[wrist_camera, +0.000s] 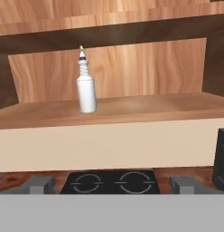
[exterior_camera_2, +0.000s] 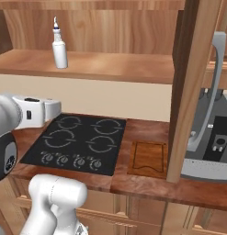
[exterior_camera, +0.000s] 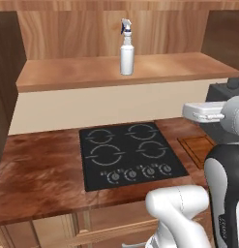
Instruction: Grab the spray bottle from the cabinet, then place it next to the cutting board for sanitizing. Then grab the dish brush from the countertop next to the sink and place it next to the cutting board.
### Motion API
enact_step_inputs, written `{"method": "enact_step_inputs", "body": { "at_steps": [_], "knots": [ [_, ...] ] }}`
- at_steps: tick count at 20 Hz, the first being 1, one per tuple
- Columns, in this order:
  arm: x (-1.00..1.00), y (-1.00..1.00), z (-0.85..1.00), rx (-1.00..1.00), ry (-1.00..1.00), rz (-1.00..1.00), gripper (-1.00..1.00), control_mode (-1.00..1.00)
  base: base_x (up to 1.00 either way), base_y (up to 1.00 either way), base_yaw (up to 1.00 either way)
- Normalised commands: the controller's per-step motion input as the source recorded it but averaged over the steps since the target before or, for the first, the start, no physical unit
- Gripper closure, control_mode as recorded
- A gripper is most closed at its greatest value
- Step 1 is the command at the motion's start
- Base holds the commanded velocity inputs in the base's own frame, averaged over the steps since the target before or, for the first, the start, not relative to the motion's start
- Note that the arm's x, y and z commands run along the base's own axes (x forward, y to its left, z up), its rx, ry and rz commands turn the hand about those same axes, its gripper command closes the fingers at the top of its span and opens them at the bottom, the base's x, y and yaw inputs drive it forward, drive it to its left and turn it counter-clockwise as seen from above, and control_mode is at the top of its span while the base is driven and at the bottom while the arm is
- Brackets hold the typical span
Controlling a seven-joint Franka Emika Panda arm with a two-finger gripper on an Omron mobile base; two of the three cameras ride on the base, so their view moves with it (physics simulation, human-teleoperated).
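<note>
The spray bottle (exterior_camera: 126,48) (exterior_camera_2: 59,48) (wrist_camera: 86,88) stands upright on the pale wooden shelf (exterior_camera: 77,72) inside the open cabinet. The cabinet door (exterior_camera_2: 190,92) is swung out at the right, showing its grey bar handle (exterior_camera_2: 215,92). My gripper (wrist_camera: 112,186) is open with nothing between its fingertips (wrist_camera: 38,185). It hovers above the stove, below the shelf and well short of the bottle, facing it. The cutting board (exterior_camera_2: 149,158) (exterior_camera: 197,147) lies flat on the countertop (exterior_camera: 38,174) right of the stove. The dish brush is out of view.
A black four-ring stove top (exterior_camera: 130,155) (exterior_camera_2: 78,142) is set into the countertop below the shelf. The cabinet's upper board (wrist_camera: 109,34) overhangs the shelf. The open door stands over the countertop's right part, with grey and black shapes half hidden behind it.
</note>
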Motion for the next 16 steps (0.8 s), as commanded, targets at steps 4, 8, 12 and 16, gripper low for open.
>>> {"method": "enact_step_inputs", "body": {
  "at_steps": [4,8,12,16],
  "knots": [
    [-0.04,0.17,0.45,0.0,-0.06,0.0,-1.0,-1.0,0.0,0.0,0.0],
    [-0.04,0.09,0.58,0.01,-0.03,0.0,-1.0,-1.0,0.0,0.0,0.0],
    [0.0,0.02,0.59,0.02,-0.04,0.0,-1.0,-1.0,0.0,0.0,0.0],
    [0.0,0.01,0.49,0.03,0.0,0.06,-1.0,-1.0,0.0,0.0,0.0]
  ]
}}
